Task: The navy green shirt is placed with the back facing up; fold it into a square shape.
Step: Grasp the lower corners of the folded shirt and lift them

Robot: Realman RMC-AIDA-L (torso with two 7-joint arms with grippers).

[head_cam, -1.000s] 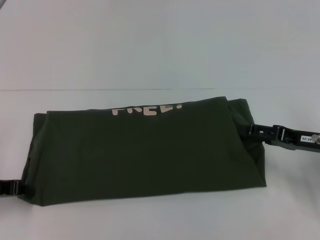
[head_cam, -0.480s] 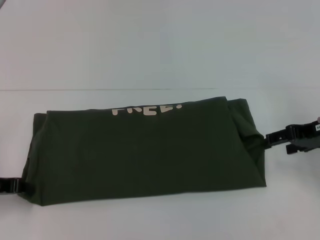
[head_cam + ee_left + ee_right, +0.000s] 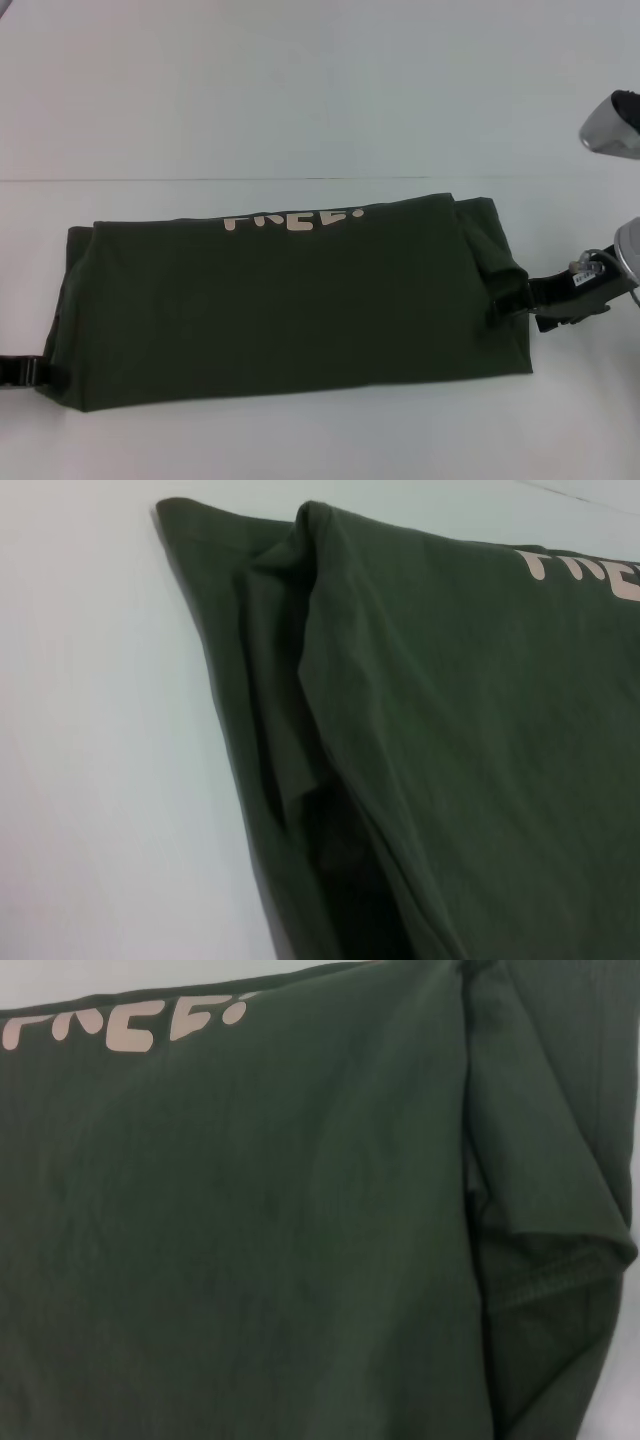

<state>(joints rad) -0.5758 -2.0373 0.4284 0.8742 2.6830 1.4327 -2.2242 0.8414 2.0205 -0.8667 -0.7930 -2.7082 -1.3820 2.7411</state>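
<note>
Since a second ago my right gripper [image 3: 518, 297] has swung off the upper part of the shirt's right edge, dropped lower, and moved its tips in over the cloth there; my left has not shifted.

The white table [image 3: 300, 90] carries the navy green shirt [image 3: 290, 300], which lies across the middle as a long band, already folded lengthwise, with the tops of the cream lettering [image 3: 292, 219] peeking over its far fold. At the right end the layers are uneven: an inner panel ends short, and a loose sleeve piece [image 3: 560, 1260] sticks out beyond it, hem showing.

My right gripper sits over that loose piece, its tips dark above the fabric, so I cannot tell whether they are pressed together or apart. My left gripper [image 3: 22, 373] rests at the near left corner, just at the cloth's edge; its tips I cannot make out either.

To do this step well, I judge I should catch every layer at both ends, not only the top flap, lift evenly, and carry the right end over toward the left so the edges meet squarely.
</note>
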